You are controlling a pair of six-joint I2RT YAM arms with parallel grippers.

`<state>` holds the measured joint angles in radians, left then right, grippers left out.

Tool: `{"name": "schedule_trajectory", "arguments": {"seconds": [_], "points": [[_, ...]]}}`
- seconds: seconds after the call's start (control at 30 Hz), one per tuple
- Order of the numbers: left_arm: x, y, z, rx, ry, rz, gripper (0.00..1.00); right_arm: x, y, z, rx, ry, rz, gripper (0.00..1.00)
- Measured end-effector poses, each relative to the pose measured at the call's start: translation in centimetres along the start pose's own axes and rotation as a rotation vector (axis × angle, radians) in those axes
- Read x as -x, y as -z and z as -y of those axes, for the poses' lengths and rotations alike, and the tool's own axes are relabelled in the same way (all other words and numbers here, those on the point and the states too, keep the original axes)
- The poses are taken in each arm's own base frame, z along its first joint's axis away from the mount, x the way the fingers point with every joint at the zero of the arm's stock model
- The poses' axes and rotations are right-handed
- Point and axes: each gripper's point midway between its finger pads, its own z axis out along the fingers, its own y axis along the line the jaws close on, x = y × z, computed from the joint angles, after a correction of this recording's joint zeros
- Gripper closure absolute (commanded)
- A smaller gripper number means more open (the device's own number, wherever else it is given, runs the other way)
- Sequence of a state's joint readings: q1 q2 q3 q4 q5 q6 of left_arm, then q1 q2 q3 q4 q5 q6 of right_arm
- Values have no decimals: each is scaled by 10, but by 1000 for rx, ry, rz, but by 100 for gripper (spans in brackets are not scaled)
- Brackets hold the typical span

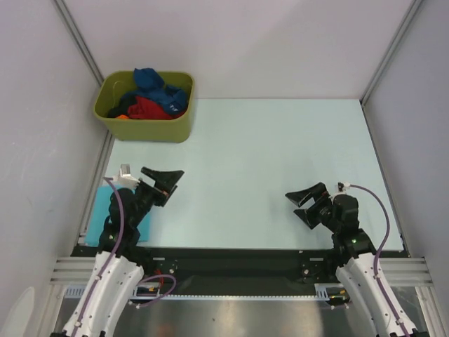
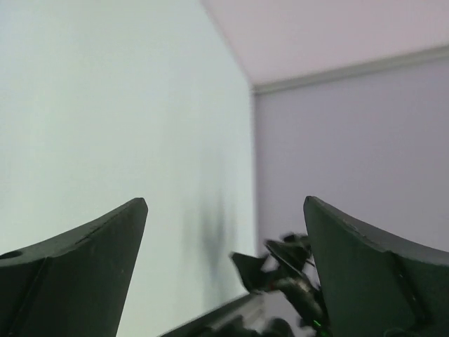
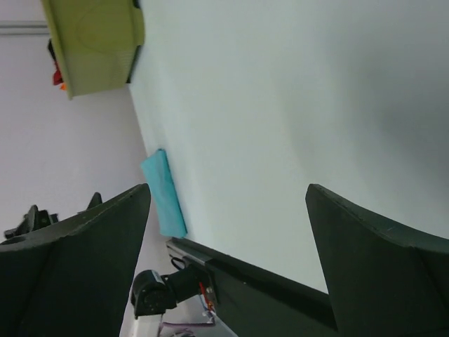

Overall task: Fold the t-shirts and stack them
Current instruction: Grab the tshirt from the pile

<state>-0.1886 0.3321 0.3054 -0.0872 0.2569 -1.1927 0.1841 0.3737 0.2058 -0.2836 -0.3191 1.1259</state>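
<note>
**Q:** Where do the garments lie, and how do the two tools stand?

**A:** The unfolded t-shirts [image 1: 151, 98] are heaped in the olive-green bin [image 1: 144, 131] at the upper left of the top view: blue and navy cloth over red, with a little black and orange showing at the left side. One turquoise tee [image 3: 165, 196] lies folded flat at the lower left, on the left edge of the table [image 1: 280, 140], partly under the left arm. The left gripper [image 1: 173, 188] hovers beside that tee and the right gripper [image 1: 292, 206] hovers at the lower right. Both have their fingers spread wide and hold nothing. The wrist views show no garment gripped between the jaws

**Q:** Which step is in hand?

**A:** Judging by this layout, one shirt is done and the arms are between shirts. The fetching of another has not yet begun, and the middle of the table has no garment on it

**Q:** What does the next move call for?

**A:** Probably a reach by the left arm to the bin, which is well apart from both grippers. It would pinch a single layer from the top of the heap, so that only one shirt is lifted, and carry it to the centre for spreading
</note>
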Motion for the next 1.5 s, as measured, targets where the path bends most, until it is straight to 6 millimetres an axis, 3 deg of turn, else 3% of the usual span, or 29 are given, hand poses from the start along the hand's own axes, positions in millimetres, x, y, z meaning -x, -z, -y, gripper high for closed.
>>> {"name": "schedule_trajectory", "arguments": {"seconds": [0.1, 0.3, 0.4, 0.53, 0.67, 0.8, 0.93, 1.07, 1.17, 1.5], "points": [[20, -11, -14, 210, -58, 28, 0, 6, 4, 4, -63, 24, 9, 0], [89, -46, -2, 407, -233, 195, 0, 36, 21, -13, -120, 120, 79, 1], [129, -67, 21, 441, -309, 270, 0, 56, 31, -21, -144, 179, 130, 2], [187, -98, 51, 430, -383, 351, 0, 65, 36, -24, -183, 242, 136, 2], [245, -142, 66, 417, -406, 384, 6, 72, 39, -24, -233, 287, 139, 1], [282, -204, 58, 422, -392, 335, 15, 83, 40, -26, -270, 318, 161, 0], [286, -265, 25, 431, -305, 246, 24, 91, 38, -22, -312, 325, 175, 1], [260, -286, -34, 554, -176, 163, 25, 101, 37, -12, -363, 305, 194, 1], [248, -290, -59, 632, -117, 148, 29, 105, 36, -6, -387, 289, 203, 1], [254, -297, -56, 647, -85, 207, 38, 117, 35, -1, -420, 266, 229, 1]]}}
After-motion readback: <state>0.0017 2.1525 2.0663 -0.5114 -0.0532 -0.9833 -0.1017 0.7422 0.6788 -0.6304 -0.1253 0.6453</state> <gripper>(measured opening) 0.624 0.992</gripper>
